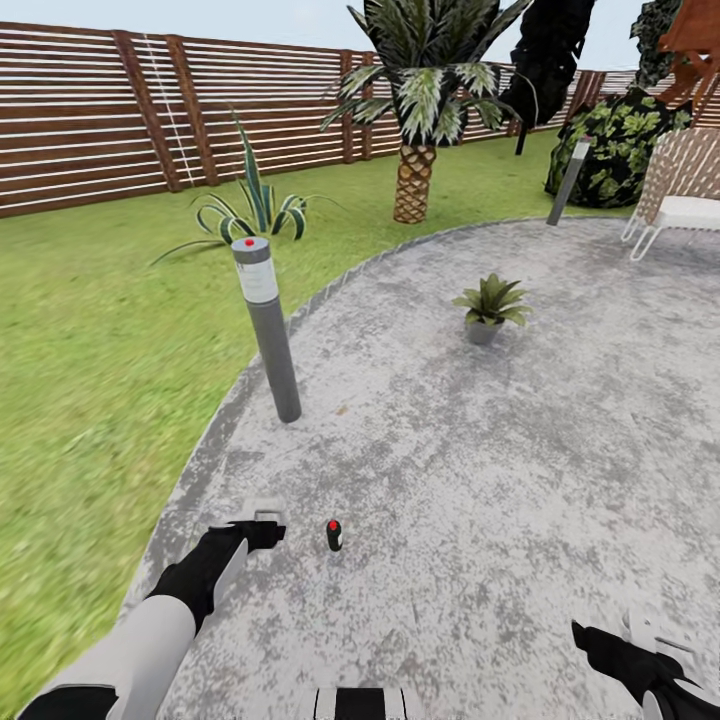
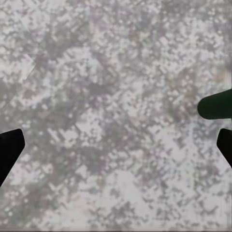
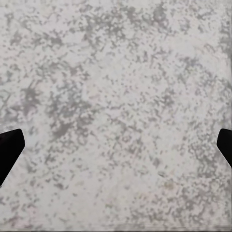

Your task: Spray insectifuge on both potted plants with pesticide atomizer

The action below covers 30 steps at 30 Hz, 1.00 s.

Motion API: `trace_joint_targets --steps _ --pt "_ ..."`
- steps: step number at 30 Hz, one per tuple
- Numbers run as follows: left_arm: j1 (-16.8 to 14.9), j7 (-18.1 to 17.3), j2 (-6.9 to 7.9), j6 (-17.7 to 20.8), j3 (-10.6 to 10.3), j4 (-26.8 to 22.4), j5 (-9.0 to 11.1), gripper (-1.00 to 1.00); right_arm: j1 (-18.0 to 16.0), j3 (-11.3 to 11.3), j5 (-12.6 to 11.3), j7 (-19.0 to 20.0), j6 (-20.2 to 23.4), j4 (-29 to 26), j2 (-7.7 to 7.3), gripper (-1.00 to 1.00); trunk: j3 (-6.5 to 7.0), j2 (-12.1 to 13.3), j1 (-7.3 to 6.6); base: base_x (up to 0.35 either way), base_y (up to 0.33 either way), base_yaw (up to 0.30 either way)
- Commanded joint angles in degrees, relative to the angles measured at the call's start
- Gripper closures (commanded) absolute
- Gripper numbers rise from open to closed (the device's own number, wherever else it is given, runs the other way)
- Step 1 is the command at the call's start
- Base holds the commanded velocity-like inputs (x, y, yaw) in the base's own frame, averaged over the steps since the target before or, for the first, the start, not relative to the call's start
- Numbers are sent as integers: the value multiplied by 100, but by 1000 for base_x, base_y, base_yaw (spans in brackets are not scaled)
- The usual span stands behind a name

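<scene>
The pesticide atomizer (image 1: pixel 334 535) stands upright on the mottled-grey patio (image 1: pixel 480 480), a small dark bottle with a red top. My left gripper (image 1: pixel 272 532) hovers just to its left, apart from it. In the left wrist view that gripper (image 2: pixel 116 150) is open over bare paving, and a dark green rounded shape (image 2: pixel 216 106), probably the atomizer, sits by one fingertip (image 2: pixel 225 144). My right gripper (image 1: pixel 592 636) is low at the near right, open (image 3: pixel 116 147) over paving. One potted plant (image 1: pixel 490 305) sits farther ahead on the patio. The other one is out of view.
A grey bollard lamp (image 1: pixel 268 330) with a red dot stands at the patio's left edge, ahead of my left arm. A second lamp (image 1: pixel 568 180), a white chair (image 1: pixel 680 190), a palm (image 1: pixel 415 150) and a dark bush (image 1: pixel 610 145) lie beyond. Lawn (image 1: pixel 90 340), an agave (image 1: pixel 255 210) and the fence (image 1: pixel 90 115) are on the left.
</scene>
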Motion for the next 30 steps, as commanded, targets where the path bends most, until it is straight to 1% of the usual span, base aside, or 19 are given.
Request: trace_joint_targets --steps 1,10,21,24,27,28,29,30 --pt "-1 6 0 32 -2 -11 -1 -100 -3 -1 -4 3 29 -5 0 -100 -28 -3 1 0 0 -13" --pt "5 14 -6 29 -2 -11 -6 -100 -3 -8 -4 3 29 -12 -15 -100 -281 -15 25 0 0 -3" --pt "-27 26 -7 30 -43 -18 -10 -100 -3 24 -4 3 15 -13 -7 -100 -293 -15 25 0 0 -29" --pt "-85 19 -15 28 -62 -21 -10 -100 -3 26 -4 3 10 -13 -7 -100 -293 -15 25 0 0 -5" --pt "-149 22 -24 24 -256 -114 -13 -100 -3 29 -4 4 -11 -13 -4 -100 -293 -15 25 0 0 0" --pt "-161 29 -25 29 -367 -143 -15 -100 -3 31 -4 4 -17 -13 -2 -100 -293 -15 25 0 0 0" --pt "-182 39 -34 39 -552 -169 -13 -100 -3 32 -4 -1 -25 -13 -4 -100 -293 -15 25 0 0 0" --pt "-212 41 -67 43 -650 -181 -12 -100 -3 30 -4 -1 -27 -13 -8 -100 -293 -15 25 0 0 0"
